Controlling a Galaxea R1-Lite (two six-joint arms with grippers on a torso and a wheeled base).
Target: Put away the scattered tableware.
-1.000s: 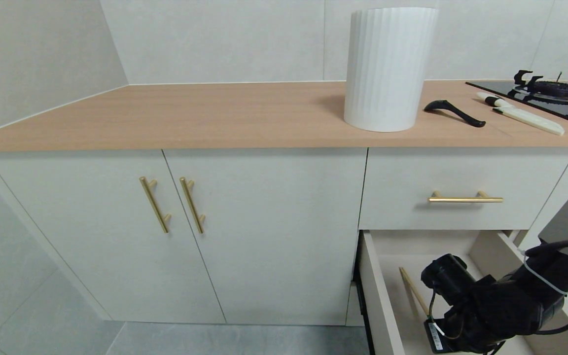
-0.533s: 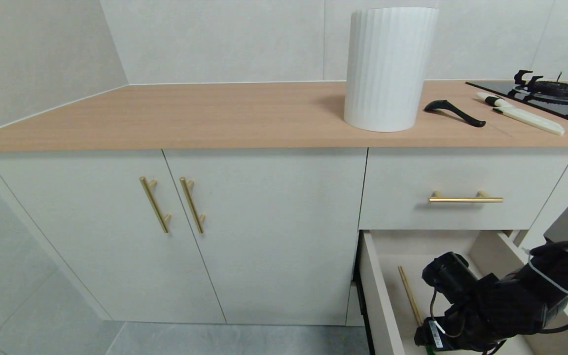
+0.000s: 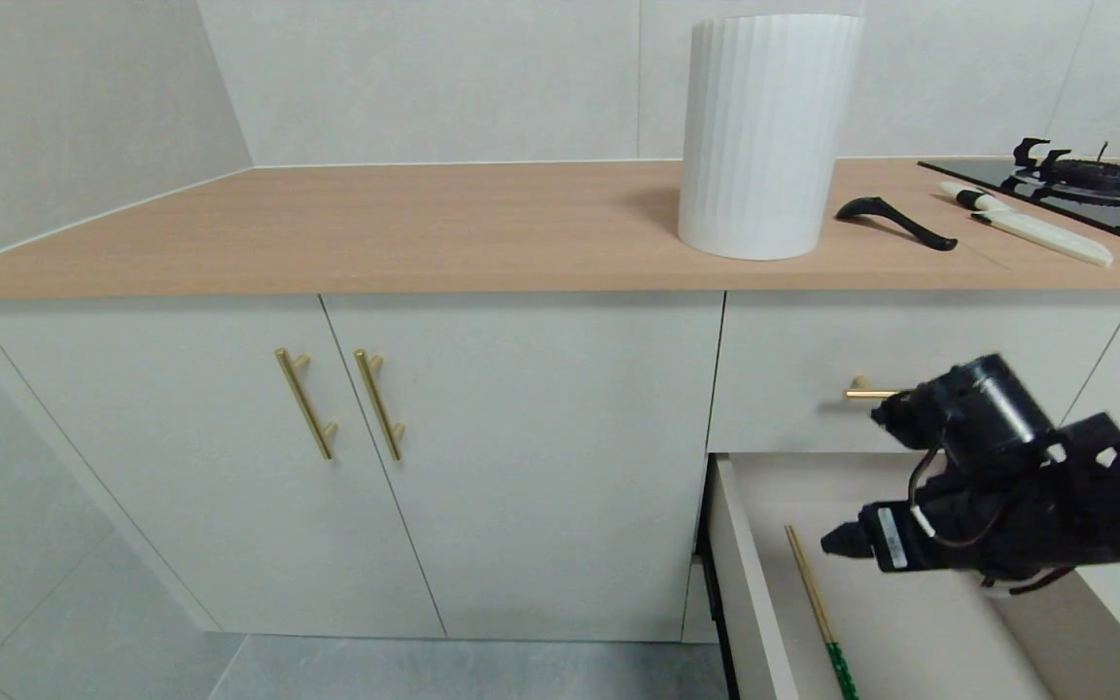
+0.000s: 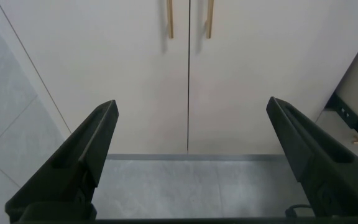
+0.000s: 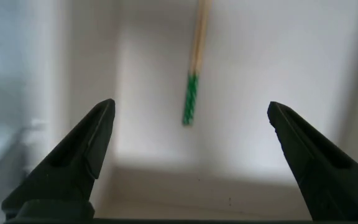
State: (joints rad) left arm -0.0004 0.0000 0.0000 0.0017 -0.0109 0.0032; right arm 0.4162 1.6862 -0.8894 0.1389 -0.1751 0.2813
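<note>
– Chopsticks [image 3: 818,612]?
– Slender pale wood with a green patterned end, flat on the open drawer's [image 3: 743,574] smooth floor (near its left wall).
– Tools?
– Right tool [image 3: 837,542] above the drawer, spread. Left tool [image 4: 191,104] spread, facing the cupboard doors [image 4: 135,74].

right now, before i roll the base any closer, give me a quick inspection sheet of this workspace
surface: wooden countertop, with an open drawer below its right part
job's things: chopsticks with green ends lie in the open drawer by its left wall; black-handled utensil, white knife and white-and-black utensil lie on the countertop near the stove
clutter: tall white ribbed container upright on the countertop
hands: right hand open and empty above the drawer; left hand open and empty, facing the cabinet doors
cables: thin black cable loops at the right wrist
surroundings: closed upper drawer, gas stove, tiled wall, grey floor
</note>
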